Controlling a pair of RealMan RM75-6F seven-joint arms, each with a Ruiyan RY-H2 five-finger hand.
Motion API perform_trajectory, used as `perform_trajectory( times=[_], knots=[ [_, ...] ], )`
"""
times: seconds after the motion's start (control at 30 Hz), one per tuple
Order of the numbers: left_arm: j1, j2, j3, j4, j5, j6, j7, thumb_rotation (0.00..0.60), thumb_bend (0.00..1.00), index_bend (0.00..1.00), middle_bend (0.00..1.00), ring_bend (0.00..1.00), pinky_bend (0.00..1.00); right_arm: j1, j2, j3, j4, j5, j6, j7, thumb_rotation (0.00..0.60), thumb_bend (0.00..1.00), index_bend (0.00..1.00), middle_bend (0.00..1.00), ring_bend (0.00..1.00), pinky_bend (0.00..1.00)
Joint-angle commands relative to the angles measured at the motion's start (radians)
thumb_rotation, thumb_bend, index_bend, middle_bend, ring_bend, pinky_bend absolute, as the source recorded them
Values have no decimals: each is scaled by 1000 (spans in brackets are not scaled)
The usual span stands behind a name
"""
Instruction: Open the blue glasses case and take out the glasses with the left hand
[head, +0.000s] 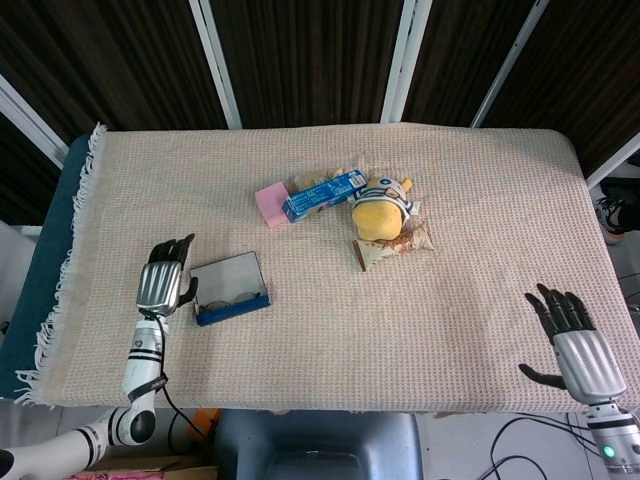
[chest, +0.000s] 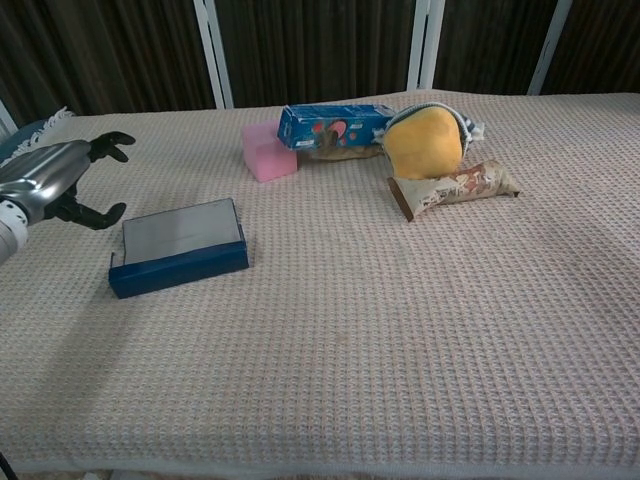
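Head view – blue glasses case (head: 231, 290) lid raised, glasses (head: 234, 298) inside; left robot hand (head: 163, 284) empty, fingers spread.

The left hand (head: 163, 285) is raised a little, its back turned up. Its fingers (chest: 108, 143) are spread apart and bent a bit, and it holds nothing. The right hand (head: 575, 348) is held higher on the other side, fingers apart, holding nothing too.

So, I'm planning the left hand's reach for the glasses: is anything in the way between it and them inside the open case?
Nothing visible: the lid is flipped up, the glasses lie exposed in the blue glasses case, and the left hand hovers open just beside it.
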Motion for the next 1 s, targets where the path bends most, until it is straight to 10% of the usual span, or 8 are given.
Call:
perform_trajectory(
  times=[0.03, 0.37, 1.0],
  knots=[
    [43, 113, 53, -170, 37, -32, -78, 600, 396, 194, 145, 87, 132, 0, -1, -1, 0, -2, 0, -1, 600, 92, 0, 0, 0, 0],
    [51, 264, 181, -334, 82, -162, -88, 600, 628, 247, 77, 12, 121, 1, 3, -11, -3, -22, 0, 7, 600, 96, 0, 0, 0, 0],
    [72, 238, 225, -281, 81, -133, -40, 600, 637, 281, 78, 10, 118, 2, 15, -18, -3, -32, -1, 31, 600, 94, 0, 0, 0, 0]
  ],
)
